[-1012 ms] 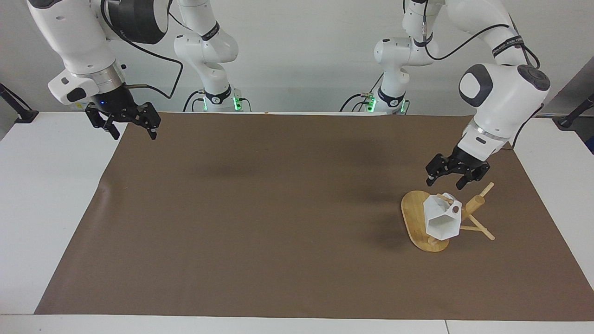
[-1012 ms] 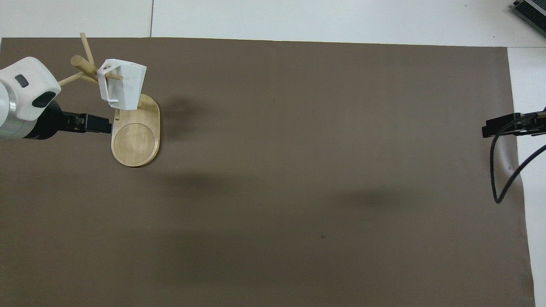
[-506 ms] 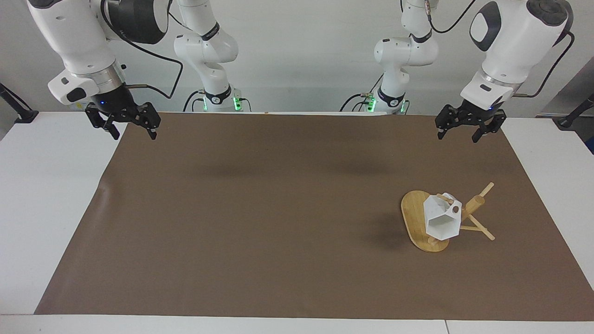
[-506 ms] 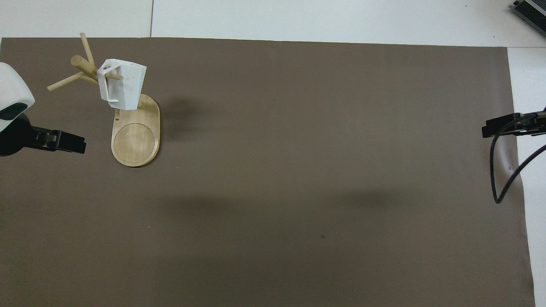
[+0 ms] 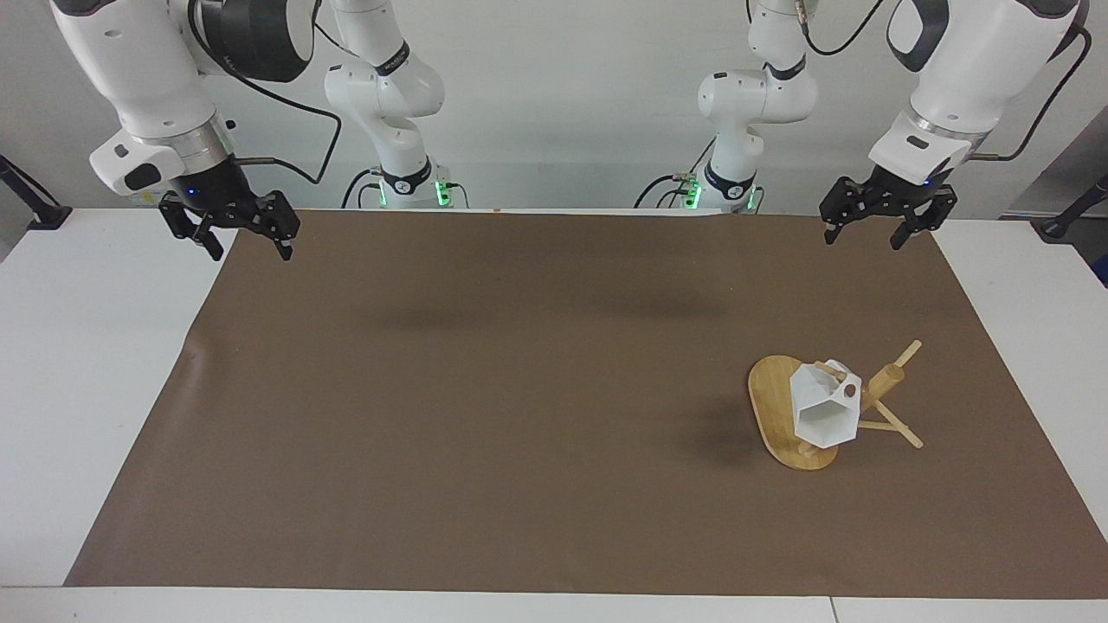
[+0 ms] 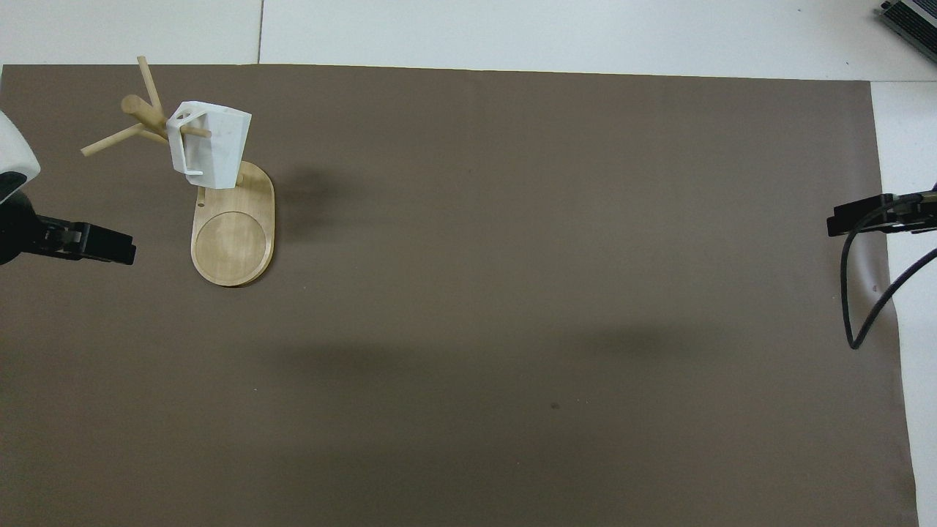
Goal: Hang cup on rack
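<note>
Two black two-finger grippers hang empty above the surface, each with its fingers spread wide. The left gripper (image 5: 888, 227) is over the brown mat, about midway between the robots' side and the far side, at the left arm's end of the surface. The right gripper (image 5: 230, 229) is over the matching part of the mat at the right arm's end. The small white faceted cup (image 5: 825, 405) hangs on a thin peg of the light bamboo rack (image 5: 773, 402), the peg passing through the round hole in its blocky handle. The rack stands on its oval flat base toward the left arm's end, well apart from both grippers.
</note>
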`<state>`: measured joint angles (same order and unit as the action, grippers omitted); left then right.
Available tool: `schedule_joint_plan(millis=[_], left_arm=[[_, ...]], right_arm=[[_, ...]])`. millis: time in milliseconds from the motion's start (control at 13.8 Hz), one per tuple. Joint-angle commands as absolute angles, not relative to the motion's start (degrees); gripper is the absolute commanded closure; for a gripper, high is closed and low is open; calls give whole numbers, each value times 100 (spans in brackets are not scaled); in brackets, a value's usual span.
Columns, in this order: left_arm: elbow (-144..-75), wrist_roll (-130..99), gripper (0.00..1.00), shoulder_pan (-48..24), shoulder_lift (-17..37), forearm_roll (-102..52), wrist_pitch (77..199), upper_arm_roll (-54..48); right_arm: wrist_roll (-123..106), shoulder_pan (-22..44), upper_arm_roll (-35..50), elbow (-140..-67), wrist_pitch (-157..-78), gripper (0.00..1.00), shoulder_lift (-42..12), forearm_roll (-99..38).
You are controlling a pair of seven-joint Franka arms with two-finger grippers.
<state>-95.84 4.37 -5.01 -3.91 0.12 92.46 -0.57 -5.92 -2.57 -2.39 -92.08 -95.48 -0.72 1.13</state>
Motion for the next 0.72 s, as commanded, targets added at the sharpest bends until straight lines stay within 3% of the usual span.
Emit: schedule_joint_plan(millis=[0,651], left_arm=[[-9527,343,0,-510,-378,141,9167,-62],[-9519,316,0,-518,-430,141,9027,-44]], right_arm=[[-598,-290,-211,-9264,-9466,0,9,97],[-598,-290,-211,-9264,-9466,0,9,97]])
